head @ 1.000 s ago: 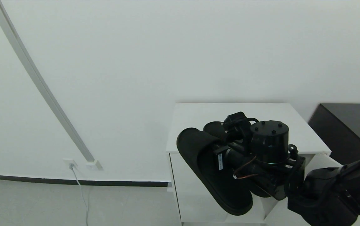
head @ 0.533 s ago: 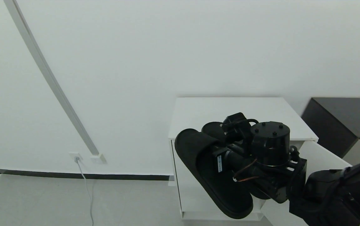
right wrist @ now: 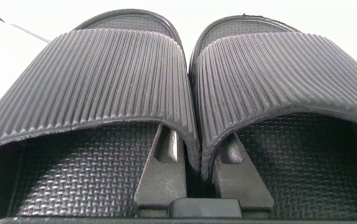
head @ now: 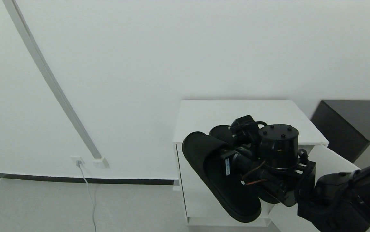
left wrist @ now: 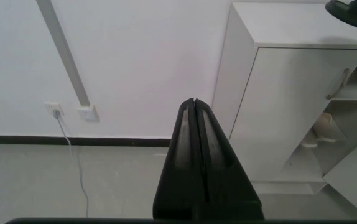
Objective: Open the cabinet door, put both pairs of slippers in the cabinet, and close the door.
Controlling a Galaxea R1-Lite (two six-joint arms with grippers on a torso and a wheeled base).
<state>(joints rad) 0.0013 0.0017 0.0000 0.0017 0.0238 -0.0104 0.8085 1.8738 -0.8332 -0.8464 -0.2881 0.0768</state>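
A pair of black slippers [head: 223, 180] hangs in front of the white cabinet [head: 236, 112], held side by side. My right gripper [right wrist: 194, 177] is shut on them, its fingers [right wrist: 163, 168] under the ribbed straps and pinching the inner edges together. The cabinet's right door [head: 333, 158] stands open, and its left door [left wrist: 290, 118] with a handle is closed. On a shelf inside lies a pale thing [left wrist: 323, 127] that looks like a slipper. My left gripper [left wrist: 194, 124] is shut on nothing, low and to the left of the cabinet [left wrist: 278, 25].
A dark low piece of furniture [head: 349, 125] stands to the right of the cabinet. On the wall to the left are a grey slanted strip [head: 49, 80] and a socket [head: 77, 160] with a cable running down to the bare floor.
The head view has shifted, so the cabinet sits a little higher in the picture. The right gripper keeps its hold on the black slippers and has barely moved.
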